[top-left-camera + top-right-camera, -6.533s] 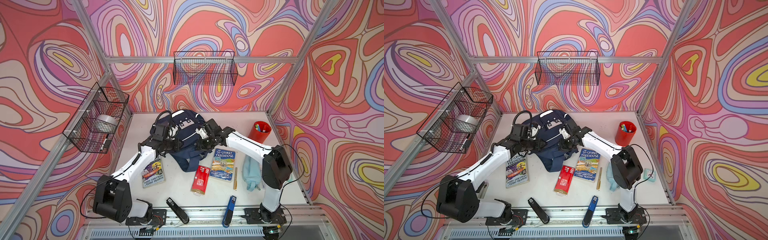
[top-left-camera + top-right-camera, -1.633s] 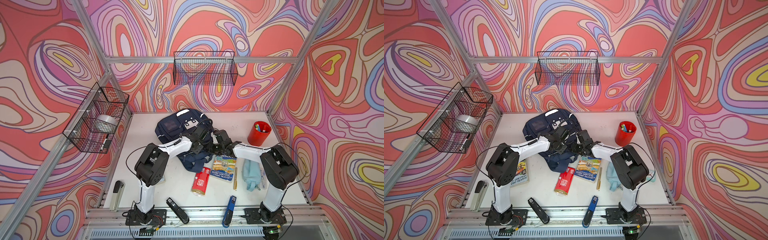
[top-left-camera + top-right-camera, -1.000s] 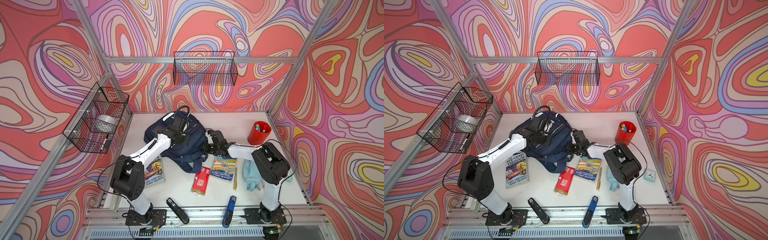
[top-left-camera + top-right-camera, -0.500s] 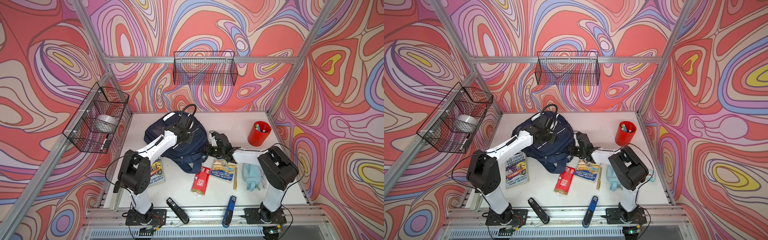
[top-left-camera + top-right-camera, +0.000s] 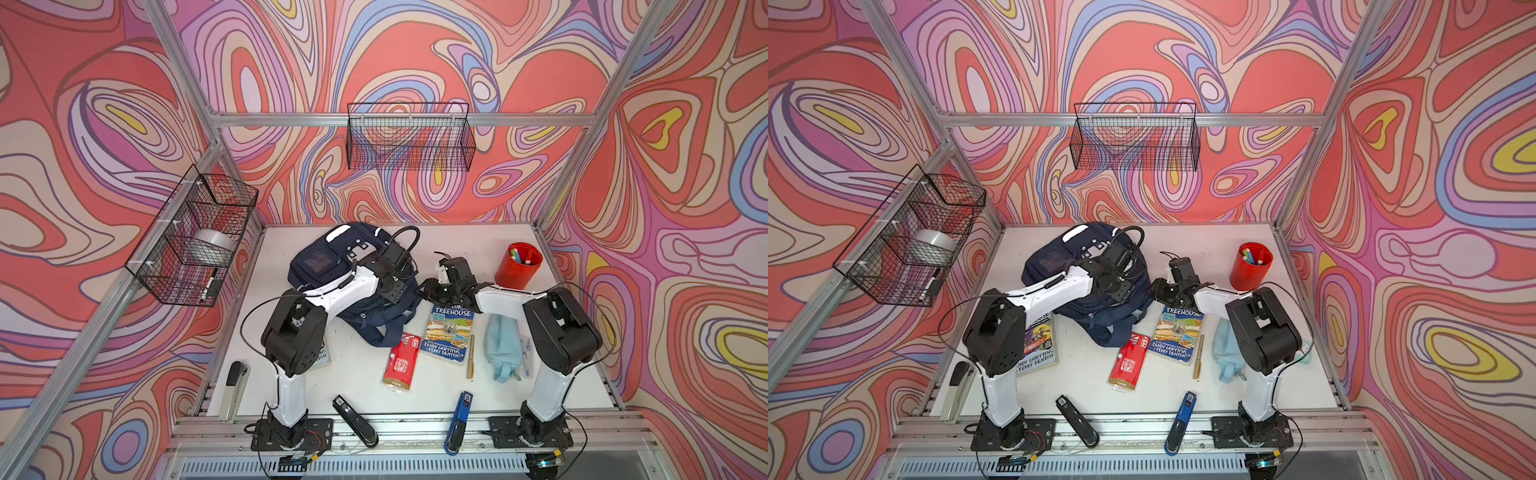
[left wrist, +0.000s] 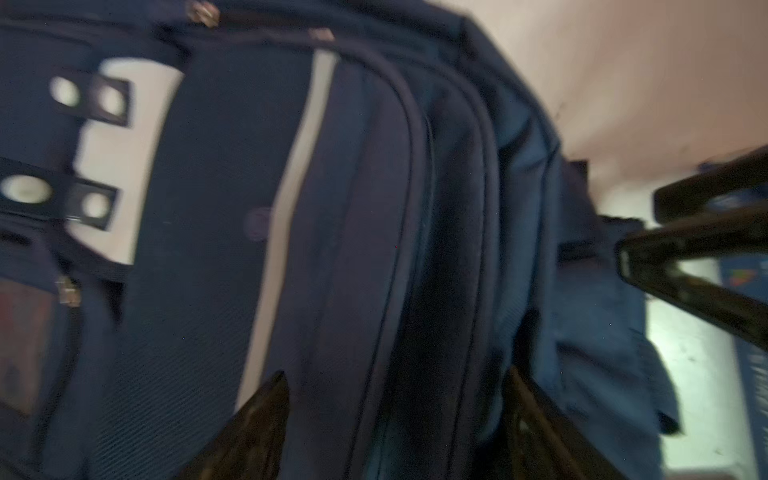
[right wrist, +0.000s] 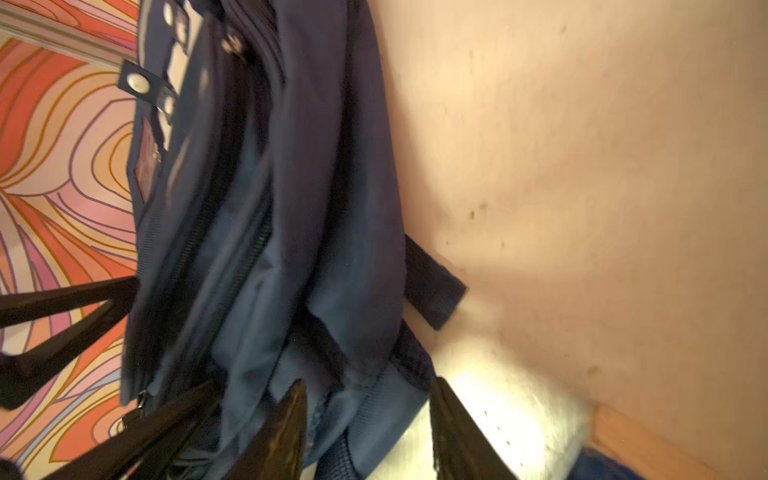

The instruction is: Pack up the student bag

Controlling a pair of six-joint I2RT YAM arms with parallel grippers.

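the student bag (image 5: 328,266) lies flat on the white worktop (image 5: 345,374), in the upper middle of both top views, front face up. its long axis runs from the white patch at the upper end down and slightly right, to the straps trailing toward the red packet (image 5: 402,361).

the left pincer (image 5: 390,289) hangs over the bag's right half. in the left wrist view its fingers (image 6: 257,424) stand wide, straddling the piped pocket seams, and hold nothing.

the right pincer (image 5: 430,289) sits just beside the bag's right edge, pointing left into it. in the right wrist view its fingers (image 7: 286,432) stand about half apart with a fold of navy cloth between them; whether they pinch it i cannot tell.

so the bag lies directly under the left pincer and to the left of the right one; the left is nearer the pockets, the right nearer the flank. the treehouse book (image 5: 449,336), the gold pen (image 5: 471,357) and the light blue pouch (image 5: 503,345) lie outside on the worktop, lower right of the bag. my guess: the step in hand is getting a zip mouth open, and the next grip should come across the long axis, onto the zip edge along the right flank.
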